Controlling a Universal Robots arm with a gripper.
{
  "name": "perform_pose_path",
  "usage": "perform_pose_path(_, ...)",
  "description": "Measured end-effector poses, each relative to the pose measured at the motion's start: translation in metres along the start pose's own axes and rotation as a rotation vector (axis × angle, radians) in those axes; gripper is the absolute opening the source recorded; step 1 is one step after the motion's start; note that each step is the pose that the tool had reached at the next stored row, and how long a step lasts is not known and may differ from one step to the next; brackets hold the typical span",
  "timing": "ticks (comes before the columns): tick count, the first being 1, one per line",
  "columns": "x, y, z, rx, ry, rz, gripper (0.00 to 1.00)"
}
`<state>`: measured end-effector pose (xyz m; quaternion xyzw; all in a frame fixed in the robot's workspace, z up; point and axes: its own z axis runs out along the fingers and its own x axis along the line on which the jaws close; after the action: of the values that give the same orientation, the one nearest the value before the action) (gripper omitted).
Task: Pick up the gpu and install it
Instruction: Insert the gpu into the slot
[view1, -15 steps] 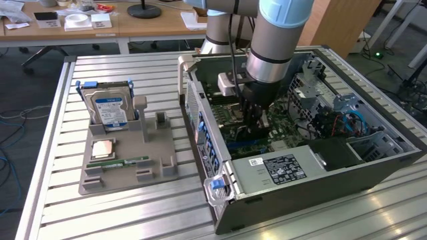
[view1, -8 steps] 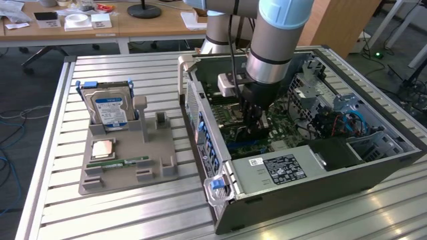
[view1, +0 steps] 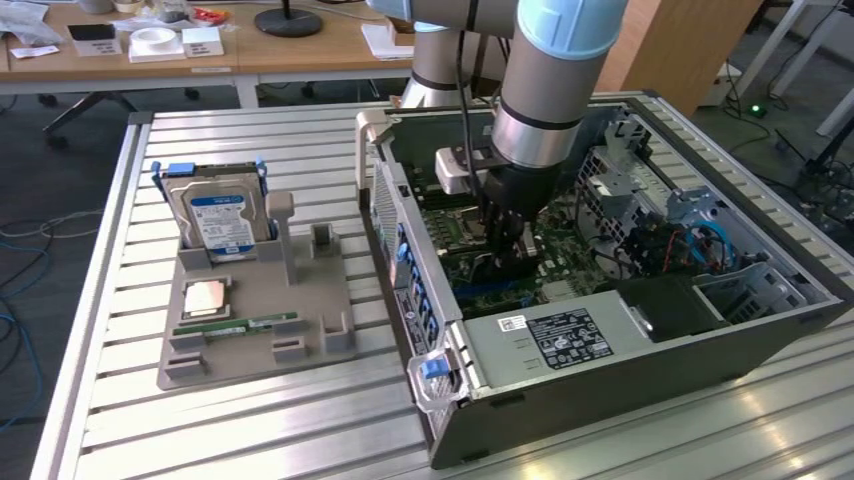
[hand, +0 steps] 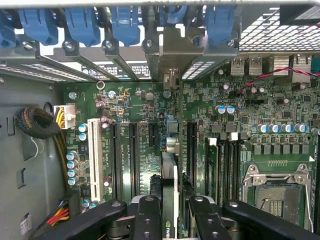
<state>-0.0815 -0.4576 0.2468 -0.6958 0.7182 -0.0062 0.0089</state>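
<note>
We hold the gpu (hand: 169, 200) edge-on above the motherboard (hand: 145, 120) inside the open computer case (view1: 641, 370).

Our end effector (view1: 514, 255) reaches down into the case, its two black fingers (hand: 148, 220) clenched on the card, which runs between them toward the rear slot openings with the blue clips (hand: 125, 22). In the wrist view the card's silver bracket (hand: 172, 50) stands at the back wall of the case, in line with a black expansion slot (hand: 191, 150); we cannot tell whether the card is seated. On the desk (view1: 267, 420), at the exterior view's left, a grey holder (view1: 254, 340) carries a hard drive (view1: 220, 220) standing upright and a green memory stick (view1: 234, 325) lying flat.
</note>
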Motion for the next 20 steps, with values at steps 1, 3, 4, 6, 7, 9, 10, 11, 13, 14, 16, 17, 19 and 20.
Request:
perform_pose_path(1, 0.0000, 0.0000, 0.0000, 0.0000, 0.0000, 0.000, 0.26)
perform_pose_path(3, 0.0000, 0.0000, 0.0000, 0.0000, 0.0000, 0.000, 0.26)
perform_pose_path(4, 0.0000, 0.0000, 0.0000, 0.0000, 0.0000, 0.000, 0.26)
perform_pose_path(6, 0.0000, 0.0000, 0.0000, 0.0000, 0.0000, 0.000, 0.26)
perform_pose_path(7, 0.0001, 0.0000, 0.0001, 0.0001, -0.0001, 0.000, 0.26)
perform_pose_path(9, 0.0009, 0.0000, 0.0002, 0.0001, -0.0008, 0.000, 0.26)
perform_pose_path(10, 0.0012, 0.0000, 0.0000, 0.0000, -0.0006, 0.000, 0.26)
perform_pose_path(11, 0.0016, 0.0000, 0.0000, 0.0000, -0.0006, 0.000, 0.26)
perform_pose_path(13, 0.0017, 0.0000, 0.0000, 0.0000, -0.0005, 0.000, 0.26)
perform_pose_path(14, 0.0017, 0.0000, 0.0000, 0.0000, -0.0006, 0.000, 0.26)
perform_pose_path(16, 0.0018, 0.0000, 0.0000, 0.0000, -0.0006, 0.000, 0.26)
perform_pose_path(17, 0.0018, 0.0000, 0.0002, 0.0001, -0.0006, 0.000, 0.26)
perform_pose_path(19, 0.0019, 0.0001, 0.0009, -0.0002, 0.0000, 0.000, 0.26)
perform_pose_path(20, 0.0019, 0.0001, 0.0010, -0.0002, 0.0001, 0.000, 0.26)
